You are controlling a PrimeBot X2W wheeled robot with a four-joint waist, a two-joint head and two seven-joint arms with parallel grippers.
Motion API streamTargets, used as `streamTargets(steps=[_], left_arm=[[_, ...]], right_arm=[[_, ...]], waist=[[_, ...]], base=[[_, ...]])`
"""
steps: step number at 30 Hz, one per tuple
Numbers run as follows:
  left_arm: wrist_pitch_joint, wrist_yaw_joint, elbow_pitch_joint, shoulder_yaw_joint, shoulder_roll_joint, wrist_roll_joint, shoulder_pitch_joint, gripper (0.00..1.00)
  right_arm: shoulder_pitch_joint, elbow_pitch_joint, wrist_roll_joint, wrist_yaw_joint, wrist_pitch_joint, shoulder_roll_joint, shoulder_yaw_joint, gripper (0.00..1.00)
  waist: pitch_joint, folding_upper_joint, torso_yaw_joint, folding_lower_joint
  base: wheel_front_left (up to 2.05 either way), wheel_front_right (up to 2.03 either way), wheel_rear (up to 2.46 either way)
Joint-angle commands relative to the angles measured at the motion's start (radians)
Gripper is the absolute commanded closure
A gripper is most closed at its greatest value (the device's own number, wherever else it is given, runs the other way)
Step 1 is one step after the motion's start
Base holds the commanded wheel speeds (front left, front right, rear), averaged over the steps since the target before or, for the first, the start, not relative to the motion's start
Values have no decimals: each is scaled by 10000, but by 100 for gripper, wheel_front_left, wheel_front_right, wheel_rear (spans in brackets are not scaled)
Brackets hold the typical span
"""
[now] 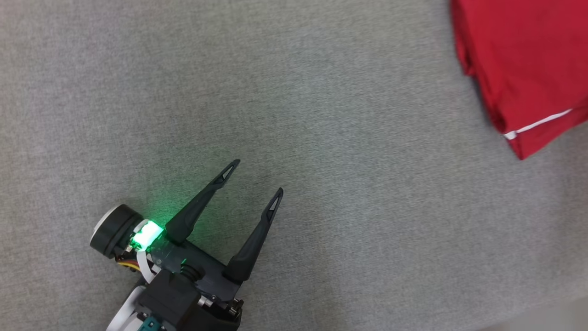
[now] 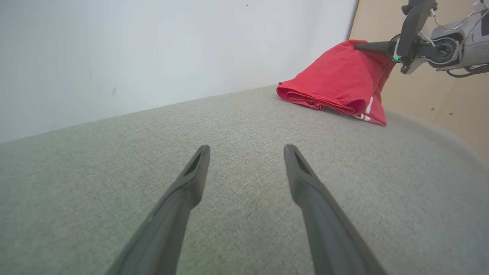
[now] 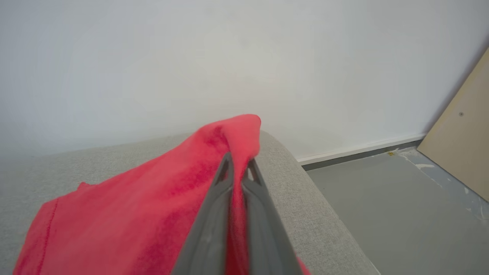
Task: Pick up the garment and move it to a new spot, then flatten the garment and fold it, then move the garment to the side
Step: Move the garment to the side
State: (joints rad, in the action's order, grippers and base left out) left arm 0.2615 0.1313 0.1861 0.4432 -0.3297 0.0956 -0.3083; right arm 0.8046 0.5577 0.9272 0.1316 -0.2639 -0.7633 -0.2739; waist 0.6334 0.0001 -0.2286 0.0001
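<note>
The right gripper [image 3: 237,166] is pinching, jaws shut, a raised fold of the red garment [image 2: 336,80] at the far right corner of the grey padded surface [image 1: 321,115]; the left gripper [image 1: 258,177] is hovering with jaws wide open and empty.

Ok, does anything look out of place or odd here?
Only the red garment: it lies folded near the right edge of the grey surface, one part lifted into a peak by the right gripper, which is shut on it. The left gripper hangs open over bare fabric. Nothing looks torn or spilled.
</note>
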Motion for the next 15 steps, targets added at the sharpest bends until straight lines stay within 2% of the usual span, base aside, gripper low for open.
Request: streamTargets(steps=[1, 8, 13, 15], left_arm=[[37, -14, 13, 4, -83, -6, -122, 0], [29, -20, -9, 80, -92, 0, -222, 0], [29, -38, -75, 80, -28, 62, -288, 0], [28, -38, -101, 101, 13, 80, -326, 0]], right_arm=[[99, 135, -127, -21, -11, -131, 122, 100], [307, 1050, -537, -22, -13, -315, 718, 100], [582, 1652, -1095, -22, -11, -214, 1170, 100], [688, 1943, -1397, -21, -11, -111, 1317, 67]], waist=[[221, -1, 181, -1], [364, -1, 351, -1], [395, -1, 463, -1], [390, -1, 519, -1]], base=[[0, 0, 0], [0, 0, 0], [0, 0, 0], [0, 0, 0]])
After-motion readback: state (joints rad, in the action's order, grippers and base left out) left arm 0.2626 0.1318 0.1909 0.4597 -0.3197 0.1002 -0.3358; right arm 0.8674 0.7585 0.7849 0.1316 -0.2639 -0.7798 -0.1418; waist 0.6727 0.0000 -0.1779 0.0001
